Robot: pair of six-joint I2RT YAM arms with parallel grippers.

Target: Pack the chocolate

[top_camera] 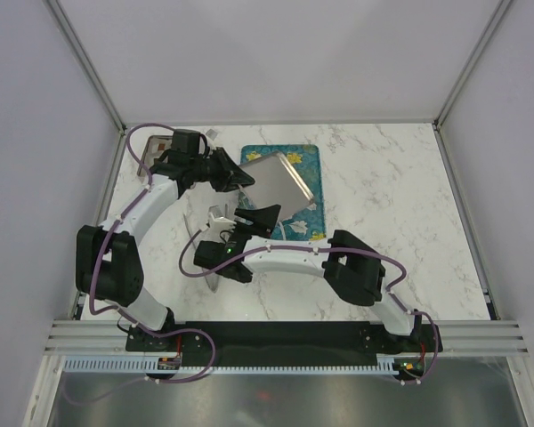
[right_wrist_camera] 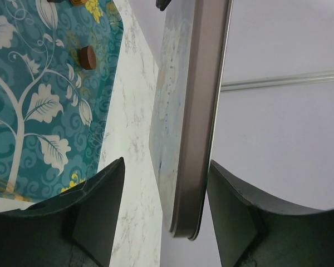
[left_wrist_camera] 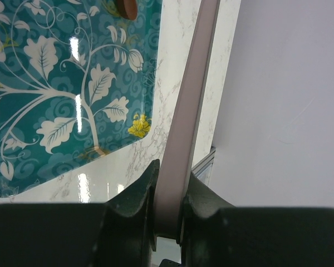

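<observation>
- We see the marble table [top_camera: 392, 196] filling the space between the white walls, with both arm bases at its near edge.
- On the far middle of the table lies the teal tray [top_camera: 310, 158], printed with pale leaves and small yellow flower prints [left_wrist_camera: 139, 125].
- A metal panel [top_camera: 276, 182], shallow-rimmed and shiny, hangs tilted over the tray and hides much of it from above. We cannot tell whether it is a lid or a base.
- The left gripper [left_wrist_camera: 170, 183] reaches in from the far left. Its two dark fingers are pinched tight on the panel's thin edge, which stands up between them.
- The right gripper [right_wrist_camera: 166, 164] comes in from the near side, and its jaws stand well apart. The panel's rounded corner sits in the gap between them. The left finger is clear of it, and we cannot tell whether the right finger touches the rim.
- Thin metal tongs [top_camera: 217, 215] lie on the marble just left of the tray, partly under the right arm.
- The chocolate is on the tray. We make out one round brown piece [right_wrist_camera: 88, 57] near the tray's edge in the right wrist view. Another brown piece [left_wrist_camera: 125, 8] is cut off at the top of the left wrist view.
</observation>
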